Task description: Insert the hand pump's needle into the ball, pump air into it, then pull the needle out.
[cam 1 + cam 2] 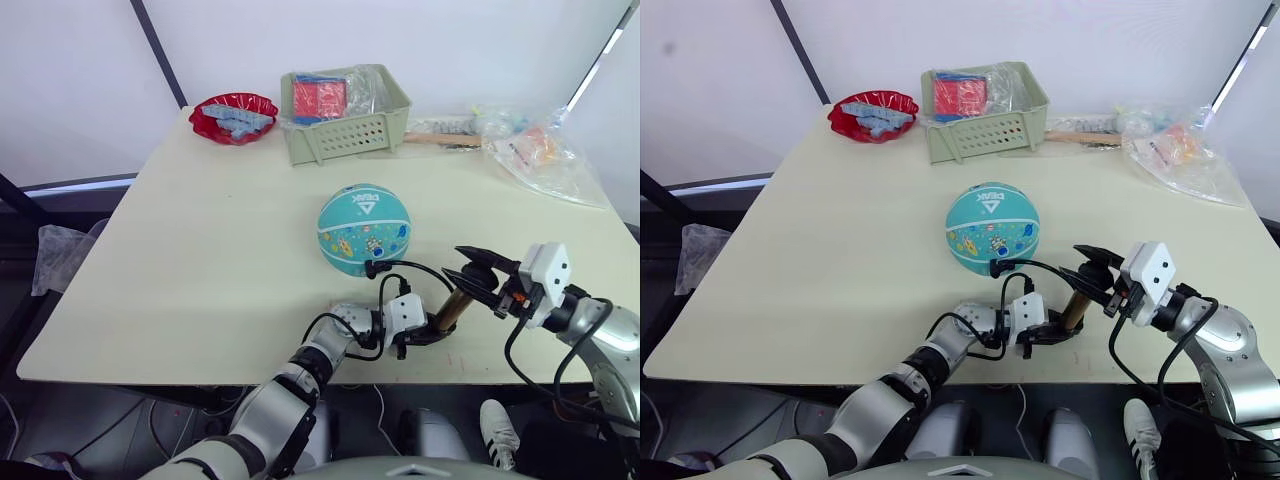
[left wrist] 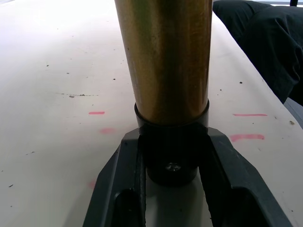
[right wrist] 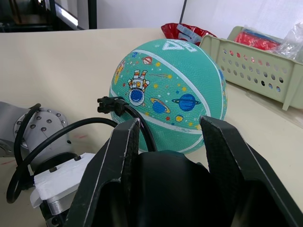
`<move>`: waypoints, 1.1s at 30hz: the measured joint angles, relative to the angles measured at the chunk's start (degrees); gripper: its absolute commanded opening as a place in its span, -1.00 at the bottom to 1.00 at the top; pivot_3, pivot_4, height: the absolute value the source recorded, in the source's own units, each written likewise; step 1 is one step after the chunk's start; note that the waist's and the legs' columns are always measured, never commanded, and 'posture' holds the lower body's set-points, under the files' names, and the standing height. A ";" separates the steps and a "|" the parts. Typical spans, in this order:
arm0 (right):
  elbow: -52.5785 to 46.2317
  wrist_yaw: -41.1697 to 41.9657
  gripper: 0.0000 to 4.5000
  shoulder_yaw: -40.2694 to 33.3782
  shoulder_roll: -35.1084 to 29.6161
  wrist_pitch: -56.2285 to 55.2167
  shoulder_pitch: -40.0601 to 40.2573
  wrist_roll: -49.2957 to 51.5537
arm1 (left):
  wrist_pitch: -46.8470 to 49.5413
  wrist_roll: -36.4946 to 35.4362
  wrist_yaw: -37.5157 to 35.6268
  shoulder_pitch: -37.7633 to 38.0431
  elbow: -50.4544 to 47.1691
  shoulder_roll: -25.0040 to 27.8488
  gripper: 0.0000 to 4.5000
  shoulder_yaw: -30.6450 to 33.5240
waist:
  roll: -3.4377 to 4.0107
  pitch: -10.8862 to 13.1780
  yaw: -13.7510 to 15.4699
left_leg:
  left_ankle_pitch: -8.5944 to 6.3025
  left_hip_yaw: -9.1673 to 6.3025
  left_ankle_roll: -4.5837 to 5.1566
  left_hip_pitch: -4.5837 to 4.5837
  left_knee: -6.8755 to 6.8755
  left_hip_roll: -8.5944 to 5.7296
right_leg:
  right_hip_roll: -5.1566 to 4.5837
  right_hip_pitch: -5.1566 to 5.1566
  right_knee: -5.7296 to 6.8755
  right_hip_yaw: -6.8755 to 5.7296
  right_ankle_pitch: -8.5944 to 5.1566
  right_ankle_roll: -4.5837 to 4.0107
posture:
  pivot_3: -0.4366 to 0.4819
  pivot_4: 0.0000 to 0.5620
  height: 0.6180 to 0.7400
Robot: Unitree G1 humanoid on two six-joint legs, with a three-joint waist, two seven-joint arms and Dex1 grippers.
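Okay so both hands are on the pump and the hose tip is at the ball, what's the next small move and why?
Probably open the left hand to let go of the pump's base, as the handle is already down against the barrel. The left hand clamps the hand pump at its base cap, the right hand grips the handle end, and the hose's end sits against the ball, so the needle looks inserted, though the pin itself can't be seen.

— What carries everything?
— A cream table (image 1: 200, 260), faint pink marks near its front edge.
— And what lies on it?
— A teal ball (image 1: 364, 229) sits near the middle. At the far edge, a red dish (image 1: 233, 117) on the left, a pale green basket (image 1: 345, 113) just right of it, then a wooden-handled tool (image 1: 440, 139) and clear plastic bags (image 1: 545, 152) at the far right.
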 measured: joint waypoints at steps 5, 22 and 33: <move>-0.08 0.00 -0.32 0.07 0.10 -0.02 -0.02 -0.08 | 0.51 -0.02 -0.64 0.00 -0.33 0.03 1.00 0.09 | 0.00 -0.01 0.01 | 0.00 0.00 0.00 0.00 -0.01 0.00 | 0.00 0.00 -0.01 0.00 0.00 -0.01 | -0.05 -0.47 0.96; -0.53 0.04 -0.32 0.77 0.17 -0.03 -0.93 0.02 | 2.50 -5.42 -8.35 8.87 -16.84 8.33 1.00 1.68 | 0.41 0.33 -1.18 | -0.01 -0.03 -0.01 -0.02 -0.20 0.02 | -0.03 -0.08 -0.01 -0.02 -0.11 -0.20 | -0.05 -0.47 0.96; -0.97 0.46 -0.32 0.73 -0.12 -1.48 -0.28 0.05 | 12.17 -18.81 -14.03 23.54 -47.23 19.32 1.00 4.90 | 0.74 0.60 -1.20 | -0.06 -0.04 -0.11 -0.04 -0.21 0.02 | -0.15 -0.09 -0.03 0.01 -0.14 -0.24 | -0.05 -0.47 0.96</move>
